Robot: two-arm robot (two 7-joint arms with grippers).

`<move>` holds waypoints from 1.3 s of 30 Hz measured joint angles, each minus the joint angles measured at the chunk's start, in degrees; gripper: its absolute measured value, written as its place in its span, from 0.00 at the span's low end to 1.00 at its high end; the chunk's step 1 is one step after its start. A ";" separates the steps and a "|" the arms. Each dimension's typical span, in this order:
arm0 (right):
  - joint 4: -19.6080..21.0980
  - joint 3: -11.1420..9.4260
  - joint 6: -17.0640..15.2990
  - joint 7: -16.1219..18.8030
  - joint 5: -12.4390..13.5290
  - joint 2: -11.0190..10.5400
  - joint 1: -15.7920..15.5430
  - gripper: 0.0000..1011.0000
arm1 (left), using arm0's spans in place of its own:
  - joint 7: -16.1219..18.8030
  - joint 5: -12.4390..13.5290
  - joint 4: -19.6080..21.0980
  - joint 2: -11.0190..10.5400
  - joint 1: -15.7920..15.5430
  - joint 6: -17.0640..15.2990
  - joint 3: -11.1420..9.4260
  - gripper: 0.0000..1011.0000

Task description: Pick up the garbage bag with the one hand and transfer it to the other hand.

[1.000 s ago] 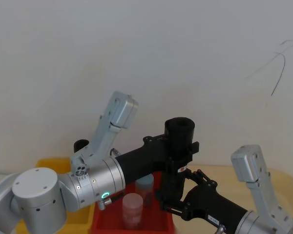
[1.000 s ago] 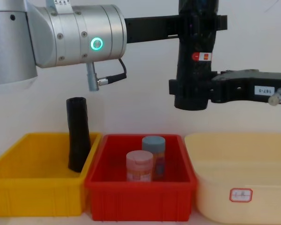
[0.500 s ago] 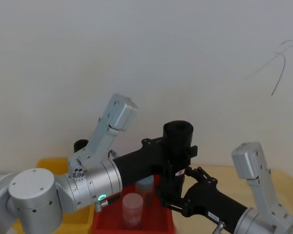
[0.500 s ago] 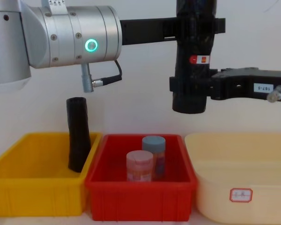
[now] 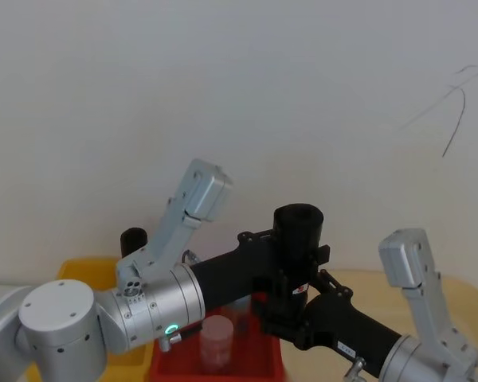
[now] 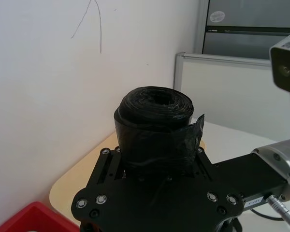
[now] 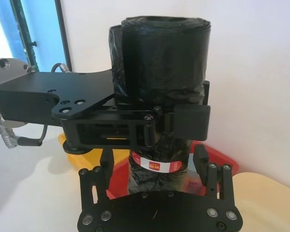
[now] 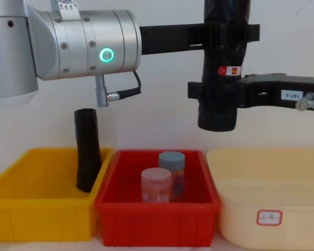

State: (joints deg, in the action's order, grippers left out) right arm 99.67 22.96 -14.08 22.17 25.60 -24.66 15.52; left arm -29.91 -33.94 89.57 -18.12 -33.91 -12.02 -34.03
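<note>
Chest view: the garbage bag (image 8: 225, 63), a thick black roll of plastic, is held upright in the air, high above the place where a red bin (image 8: 157, 222) meets a cream tub (image 8: 282, 209), and touches neither. The left gripper (image 8: 227, 37) reaches in from the left on a silver arm with a glowing green ring (image 8: 106, 55). Its fingers are clamped on the upper part of the roll. Just under them a small red-and-white label (image 8: 229, 70) shows on the roll's side. The right gripper (image 8: 217, 94), marked with a small white number tag (image 8: 292, 95), comes in level from the right, below the label. In the right wrist view its fingers stand apart on either side of the lower roll, with a narrow gap visible between each finger and the plastic. The bottom end of the roll hangs free beneath them. Inside the red bin stand two jars close together, one with a pink lid (image 8: 156, 185) in front and one with a blue-grey lid (image 8: 172, 167) behind. To the left, a plain black roll (image 8: 87, 151) stands nearly upright in a yellow bin (image 8: 21, 209), against the wall next to the red bin.
</note>
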 joint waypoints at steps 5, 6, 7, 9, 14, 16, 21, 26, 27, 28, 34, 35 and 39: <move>-0.87 0.46 0.34 0.33 0.49 0.28 0.38 0.99 | 0.19 -0.35 0.14 0.06 -0.06 0.08 -0.17 0.43; -0.98 0.52 0.40 0.38 0.55 0.32 0.42 0.99 | 0.24 -0.50 0.16 0.11 -0.09 0.09 -0.20 0.43; -1.20 0.64 0.46 0.45 0.67 0.38 0.53 0.99 | 0.27 -0.57 0.16 0.12 -0.11 0.09 -0.22 0.43; -1.34 0.73 0.52 0.50 0.77 0.45 0.60 0.99 | 0.34 -0.85 0.17 0.17 -0.17 0.09 -0.26 0.43; -1.86 0.99 0.75 0.69 1.05 0.62 0.82 0.99 | 0.41 -1.38 0.18 0.20 -0.23 0.09 -0.33 0.43; -2.02 1.07 0.83 0.77 1.16 0.67 0.91 0.95 | 0.44 -1.58 0.18 0.21 -0.27 0.08 -0.35 0.43; -2.28 1.18 0.89 0.84 1.30 0.75 0.99 0.83 | 0.48 -1.87 0.18 0.22 -0.31 0.02 -0.40 0.43; -2.47 1.26 0.97 0.88 1.39 0.79 1.08 0.69 | 0.52 -2.11 0.18 0.23 -0.33 -0.04 -0.43 0.43; -2.49 1.28 0.98 0.88 1.39 0.80 1.09 0.67 | 0.53 -2.13 0.18 0.23 -0.34 -0.05 -0.43 0.43; -2.52 1.30 1.00 0.89 1.41 0.81 1.11 0.66 | 0.54 -2.18 0.18 0.24 -0.34 -0.06 -0.44 0.43; -2.62 1.35 1.05 0.91 1.48 0.84 1.13 0.59 | 0.56 -2.31 0.15 0.26 -0.37 -0.09 -0.48 0.43; -2.63 1.35 1.05 0.92 1.49 0.84 1.13 0.58 | 0.56 -2.33 0.15 0.26 -0.38 -0.10 -0.49 0.43; -2.66 1.42 1.08 0.94 1.57 0.85 1.15 0.55 | 0.57 -2.39 0.13 0.29 -0.40 -0.11 -0.49 0.46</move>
State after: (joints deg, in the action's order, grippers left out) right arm 97.01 24.38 -13.00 23.11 27.17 -23.82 16.67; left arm -29.34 -36.32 89.70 -17.83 -34.31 -12.13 -34.52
